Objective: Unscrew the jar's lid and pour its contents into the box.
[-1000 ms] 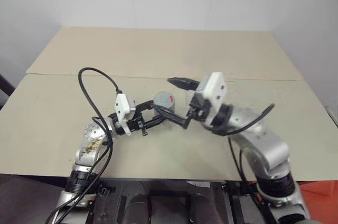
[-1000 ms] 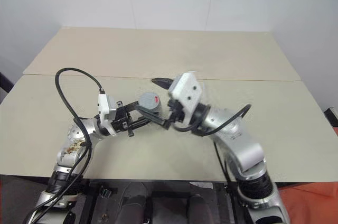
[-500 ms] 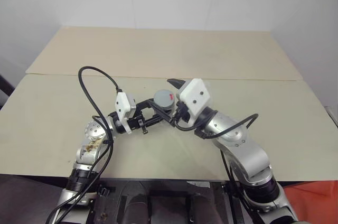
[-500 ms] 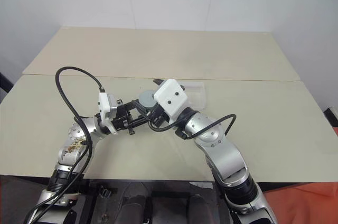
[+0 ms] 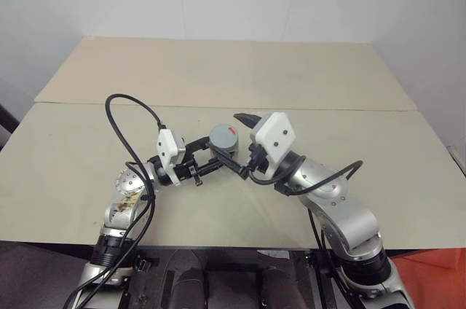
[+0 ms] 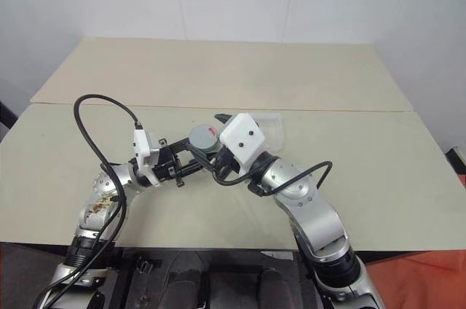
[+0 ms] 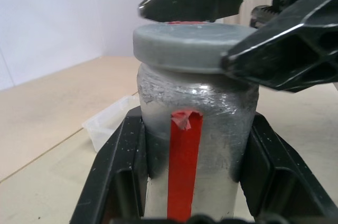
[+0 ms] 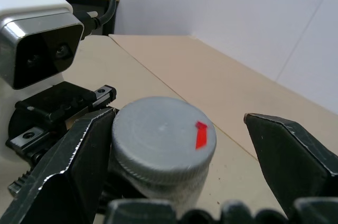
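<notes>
Both arms are built of rounded silver-grey metal segments joined by black collars, and the left arm point(image 5: 124, 203) is marked by a round silver disc with small screws and brownish scuffs. A white, boxy camera housing is mounted on each wrist, and a black cable point(image 5: 127, 108) is looped up from the left one. Each gripper is made of two black, angular, tapered fingers point(image 8: 63, 166).

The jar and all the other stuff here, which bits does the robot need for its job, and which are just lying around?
Needed: the jar, held by the left gripper; the lid, between the open right gripper fingers; the box.

Lying about: only the table itself.
</notes>
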